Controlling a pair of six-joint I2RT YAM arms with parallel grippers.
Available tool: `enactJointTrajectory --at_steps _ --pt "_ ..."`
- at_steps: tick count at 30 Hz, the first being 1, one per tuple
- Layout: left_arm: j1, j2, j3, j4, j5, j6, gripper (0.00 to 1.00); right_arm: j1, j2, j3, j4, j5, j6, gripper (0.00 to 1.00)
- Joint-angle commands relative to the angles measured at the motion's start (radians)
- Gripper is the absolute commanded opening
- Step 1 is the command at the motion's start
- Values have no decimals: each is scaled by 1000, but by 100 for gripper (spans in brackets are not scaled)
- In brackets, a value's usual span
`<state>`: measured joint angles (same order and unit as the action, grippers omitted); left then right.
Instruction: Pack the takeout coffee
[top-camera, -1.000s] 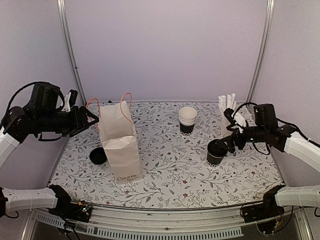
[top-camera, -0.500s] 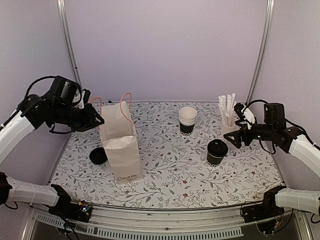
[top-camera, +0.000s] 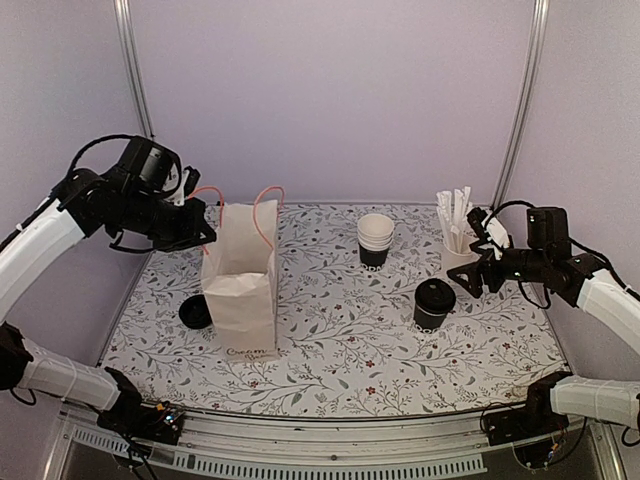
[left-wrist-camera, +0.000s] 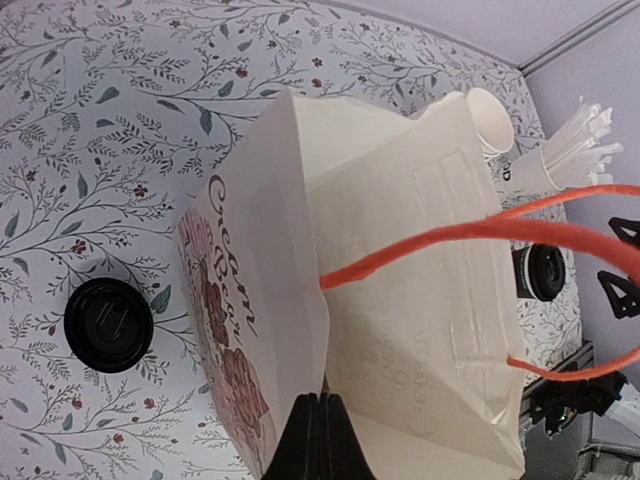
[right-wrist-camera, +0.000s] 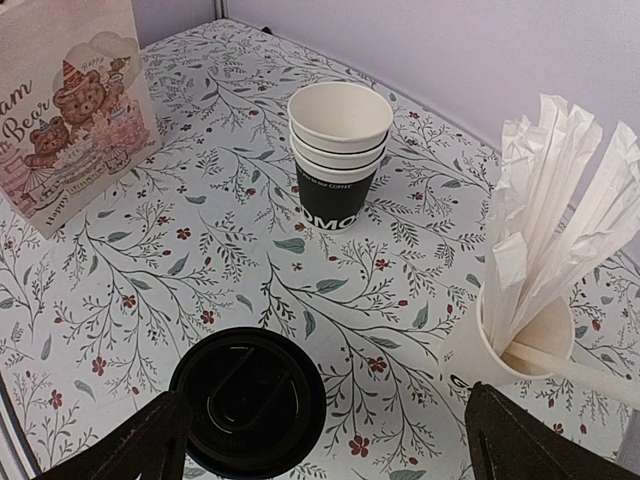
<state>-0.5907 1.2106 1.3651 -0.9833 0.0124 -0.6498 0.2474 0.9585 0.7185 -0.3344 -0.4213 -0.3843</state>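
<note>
**Takeout coffee: cup not yet bagged**

Item: small paper cup (top-camera: 434, 303), white above, black printed band, black plastic lid. It stands upright toward the table's (top-camera: 340, 370) right edge, outside the bag. The right gripper (top-camera: 468, 278) hovers just beside it, jaws spread, holding nothing. The left gripper (top-camera: 203, 238) is clenched on the top rim of the white paper bag (top-camera: 240, 290) with orange cord handles, near the left edge. Outstanding, by judgement: grasp the cup and lower it into the bag. Legible: "Cream Bear" on the bag; "OMO" on the nested lidless cups (top-camera: 375, 240).
</note>
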Motion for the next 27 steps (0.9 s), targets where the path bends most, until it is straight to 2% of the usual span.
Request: enactJointTrajectory --at_steps 1,5,12,17,23,25,27 --pt "-79 33 78 20 83 93 0 -6 2 -10 14 -6 -14 99" --pt "-134 93 143 26 209 161 0 -5 4 -8 12 -4 -21 99" --pt "-222 233 272 -69 242 311 0 -5 -15 5 -26 -64 -68 97" --pt "-249 336 354 -116 327 426 0 -5 31 159 -255 -120 -162 90" --pt "-253 427 421 -126 320 523 0 33 227 415 -572 -60 -243 84" --pt "-254 456 449 -136 277 531 14 45 268 464 -627 -33 -266 84" --pt "-254 478 482 -147 205 524 32 52 303 495 -660 -4 -282 85"
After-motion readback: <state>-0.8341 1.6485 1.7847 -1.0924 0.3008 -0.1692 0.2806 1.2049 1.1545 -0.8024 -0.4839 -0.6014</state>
